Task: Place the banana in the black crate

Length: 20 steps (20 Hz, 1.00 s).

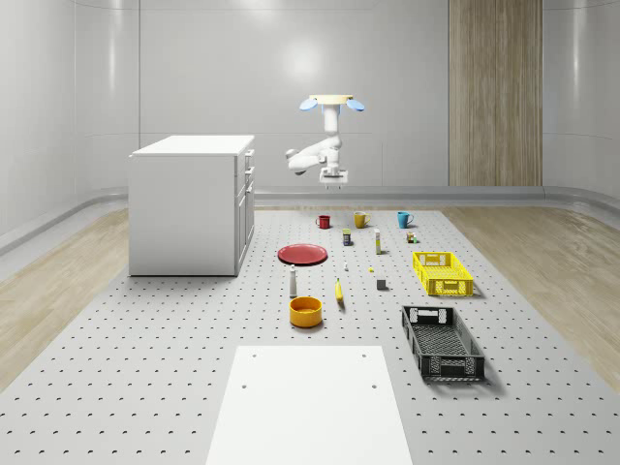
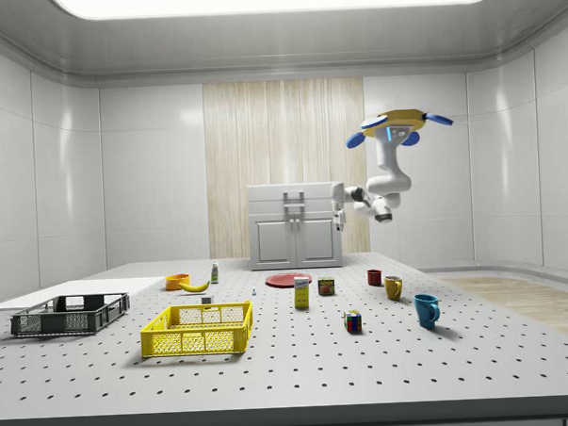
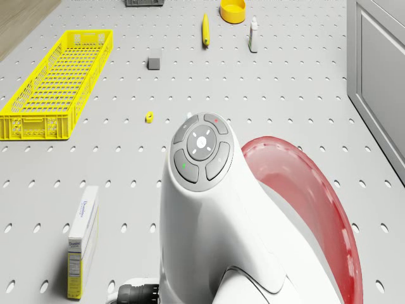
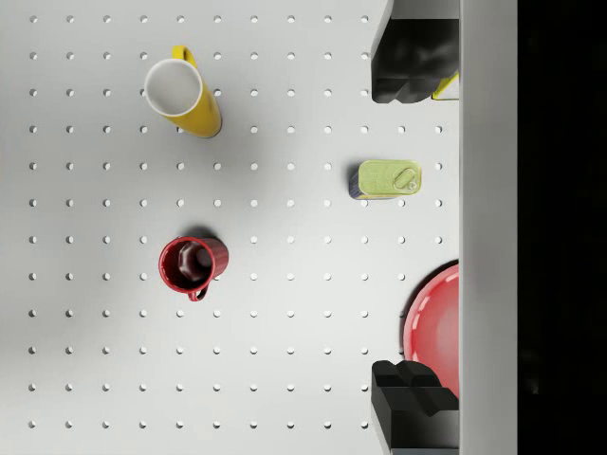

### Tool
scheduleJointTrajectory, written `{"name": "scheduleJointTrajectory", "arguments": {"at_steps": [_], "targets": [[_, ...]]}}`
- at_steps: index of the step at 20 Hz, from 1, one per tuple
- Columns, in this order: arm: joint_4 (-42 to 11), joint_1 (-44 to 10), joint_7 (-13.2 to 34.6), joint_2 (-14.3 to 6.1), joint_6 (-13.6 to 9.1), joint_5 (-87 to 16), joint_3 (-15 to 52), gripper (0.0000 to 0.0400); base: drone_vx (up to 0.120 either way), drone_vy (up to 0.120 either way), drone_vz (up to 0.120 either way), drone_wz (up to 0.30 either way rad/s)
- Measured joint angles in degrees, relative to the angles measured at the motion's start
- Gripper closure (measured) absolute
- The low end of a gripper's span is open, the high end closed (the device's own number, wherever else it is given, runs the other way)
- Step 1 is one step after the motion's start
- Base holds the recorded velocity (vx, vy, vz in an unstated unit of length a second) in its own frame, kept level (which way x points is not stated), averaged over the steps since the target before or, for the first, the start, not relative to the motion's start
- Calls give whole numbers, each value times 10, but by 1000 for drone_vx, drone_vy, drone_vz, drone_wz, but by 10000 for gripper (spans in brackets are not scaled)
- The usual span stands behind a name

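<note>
Wrist view: two black fingertips (image 4: 413, 62) stand far apart with nothing between them, one at each end of the gripper (image 4: 414, 237). Below, on the perforated table (image 4: 95, 360), lie a green can (image 4: 387, 179) standing upright, a red mug (image 4: 193, 263), a yellow mug (image 4: 183, 96) and the edge of a red plate (image 4: 434, 329).

In the whole-scene view the gripper (image 1: 332, 176) hangs high in the air, well above the mugs at the far end of the table (image 1: 145, 358). The white arm (image 1: 315, 153) bends up to the drone (image 1: 330, 101), which hovers over that far end, beside the white cabinet (image 1: 191, 203).

The banana (image 1: 339, 291) lies flat on the table, well apart from the gripper, just beside an orange bowl (image 1: 305, 311) and near a small white bottle (image 1: 293, 282). The black crate (image 1: 442, 342) sits nearer the camera toward the whole-scene view's right, with a yellow crate (image 1: 442, 272) behind it. The red plate (image 1: 303, 254) lies between the banana and the mugs. A blue mug (image 1: 404, 219) stands at the far right of the mug row.

In the drone view, the arm's white shell (image 3: 209, 209) covers part of the red plate (image 3: 304, 202); the banana (image 3: 205, 29) and the orange bowl (image 3: 233, 10) show farther off, and a yellow-and-white box (image 3: 83, 240) lies close by.
</note>
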Motion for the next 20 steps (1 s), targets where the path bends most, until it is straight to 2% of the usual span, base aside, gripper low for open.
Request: {"name": "scheduleJointTrajectory", "arguments": {"at_steps": [17,20], "targets": [[3,-14,13,-45,41,23,13,0,120,0,0,0],[4,-16,15,-52,48,26,15,0,120,-107,0,0]]}}
